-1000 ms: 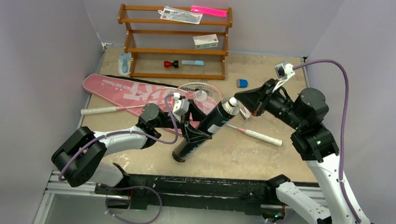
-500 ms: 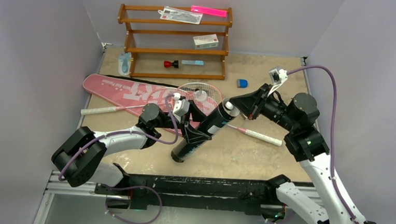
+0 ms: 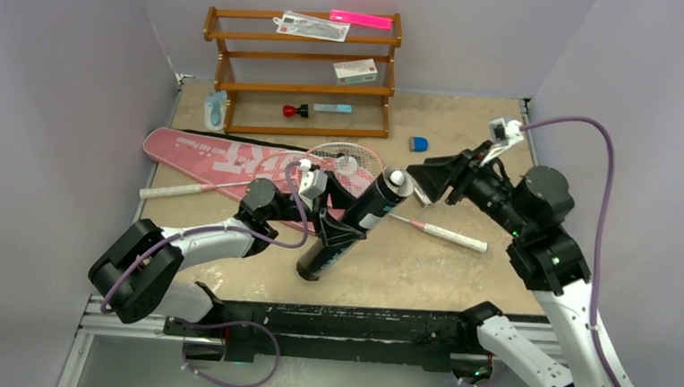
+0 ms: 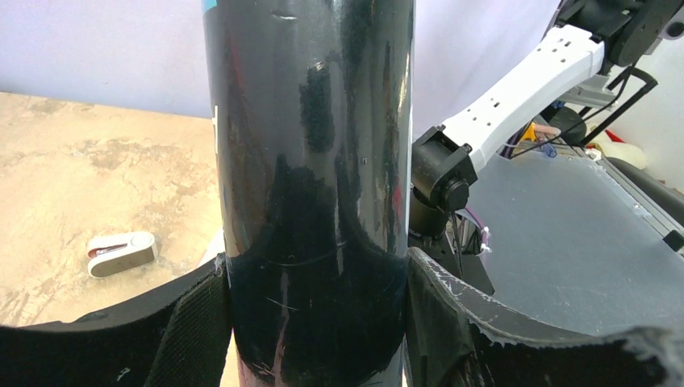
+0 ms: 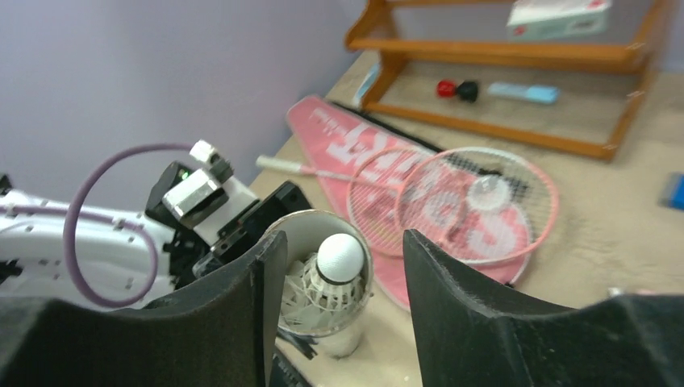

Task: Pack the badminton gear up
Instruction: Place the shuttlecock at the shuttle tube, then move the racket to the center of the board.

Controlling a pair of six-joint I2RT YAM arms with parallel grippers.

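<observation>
My left gripper [image 3: 332, 231] is shut on the long black tube [image 3: 355, 221] and holds it tilted, mouth up and to the right. In the left wrist view the tube [image 4: 310, 161] fills the gap between both pads. A white shuttlecock [image 5: 339, 258] sits cork-up in the tube's mouth [image 3: 397, 176]. My right gripper [image 3: 420, 176] stands open just right of that mouth, its jaws short of the shuttlecock and not touching it. Behind lie the pink bag [image 3: 224, 155] and two pink rackets [image 3: 349, 163], with another shuttlecock [image 3: 346, 165] on the strings.
A brown wooden rack [image 3: 301, 65] stands at the back with a small white box [image 3: 355, 70] on a shelf. A small blue object [image 3: 418, 144] lies right of the rack. One racket's white handle [image 3: 452, 234] lies under my right arm, the other handle [image 3: 173, 189] at the left.
My right gripper has opened and drawn back to the right from the tube's mouth, leaving the shuttlecock in it. The left arm and tube have not moved.
</observation>
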